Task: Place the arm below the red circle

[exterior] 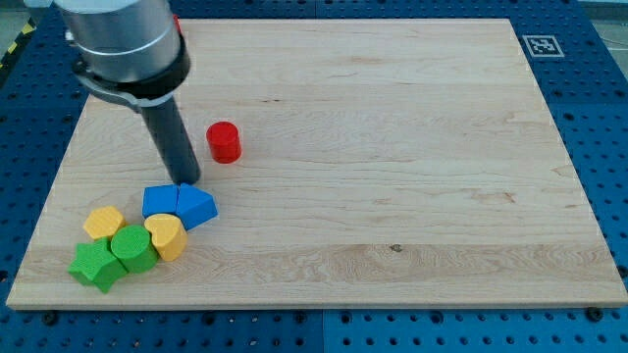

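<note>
The red circle is a small red cylinder standing on the wooden board, in the view's left half. My tip is down on the board, to the lower left of the red circle and a short gap from it. The tip sits just above two blue blocks that lie side by side, touching or nearly touching their upper edge.
A cluster lies at the view's lower left: a yellow block, a yellow heart-like block, a green block and a green star-like block. A square marker is at the board's top right corner.
</note>
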Robot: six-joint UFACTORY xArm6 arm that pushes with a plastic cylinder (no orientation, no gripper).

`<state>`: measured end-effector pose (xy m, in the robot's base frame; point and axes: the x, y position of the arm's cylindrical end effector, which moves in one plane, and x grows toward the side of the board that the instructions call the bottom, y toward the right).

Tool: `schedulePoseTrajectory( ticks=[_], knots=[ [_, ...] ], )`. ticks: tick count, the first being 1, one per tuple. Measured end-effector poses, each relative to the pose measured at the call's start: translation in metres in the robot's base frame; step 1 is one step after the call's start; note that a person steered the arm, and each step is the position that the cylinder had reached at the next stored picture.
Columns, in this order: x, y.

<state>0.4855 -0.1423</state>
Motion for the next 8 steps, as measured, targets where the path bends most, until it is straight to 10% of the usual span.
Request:
schedulePoseTrajectory(
  ticks=[8],
  knots=[
    [-0.002,0.047]
  ],
)
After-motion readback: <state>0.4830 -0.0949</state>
